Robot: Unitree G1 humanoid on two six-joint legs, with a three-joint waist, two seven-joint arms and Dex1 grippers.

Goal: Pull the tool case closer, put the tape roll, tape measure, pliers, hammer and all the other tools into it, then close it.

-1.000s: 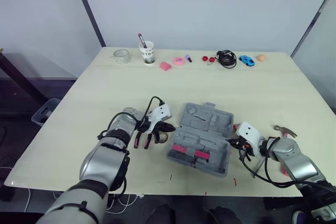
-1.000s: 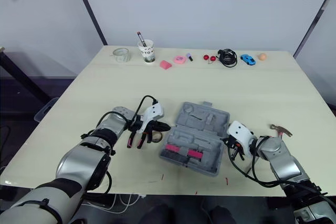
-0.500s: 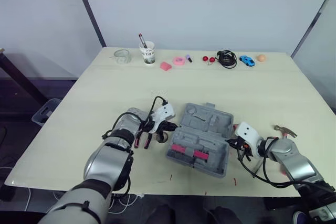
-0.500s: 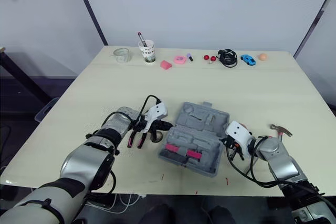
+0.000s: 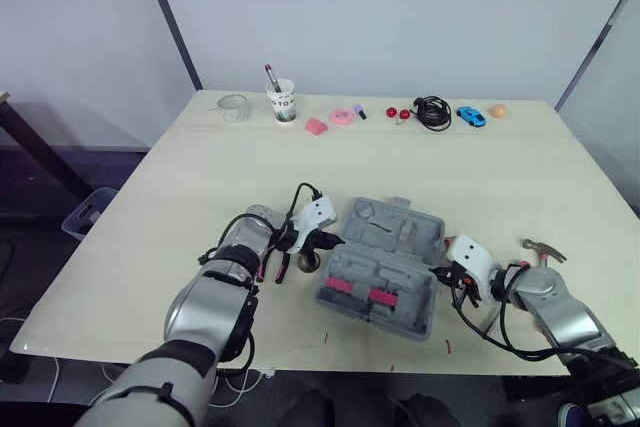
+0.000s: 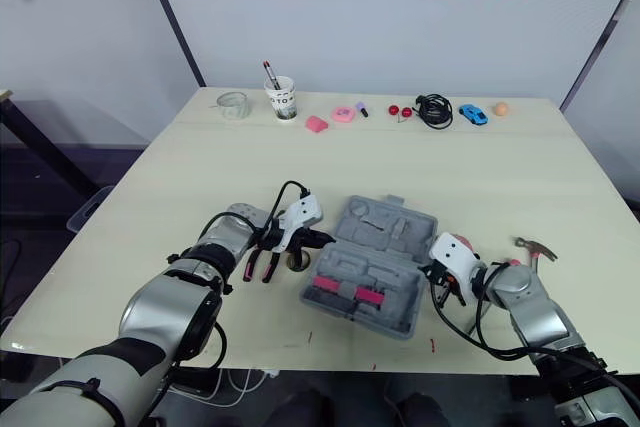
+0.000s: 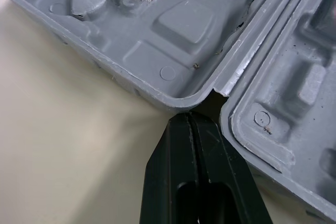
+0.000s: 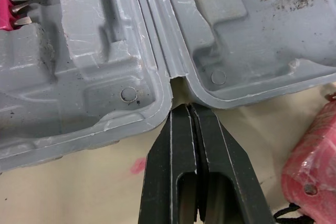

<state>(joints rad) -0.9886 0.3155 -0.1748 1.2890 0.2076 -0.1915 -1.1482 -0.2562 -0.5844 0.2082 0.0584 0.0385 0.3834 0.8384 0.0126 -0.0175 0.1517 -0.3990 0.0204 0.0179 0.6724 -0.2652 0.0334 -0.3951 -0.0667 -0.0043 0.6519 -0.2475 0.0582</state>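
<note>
Left gripper [image 7: 190,120], right gripper [image 8: 190,108] closed at tool case [image 5: 395,235] hinge; hammer [image 5: 541,245] part-hidden.

Tool case [image 5: 385,262]: grey moulded plastic, matt, scuffed & gritty in spots. Bench [image 5: 500,177]: pale wood-look top, smooth, matt. Fingers [image 7: 170,169]: black plastic, smooth w/ slight sheen.

"What stands behind?"

"A plain pale wall [image 5: 400,17], cut by one dark slanted strip [image 5: 170,17] on the left and a second strip [image 5: 598,37] on the right."

"And the furniture?"

"A broad desk [image 5: 200,177] of light wood, evenly lit. Left of it the floor [image 5: 40,237] is dark, with a grey crate [image 5: 88,212] near the desk's edge and a dark slanted bar [image 5: 40,150] beyond."
</note>
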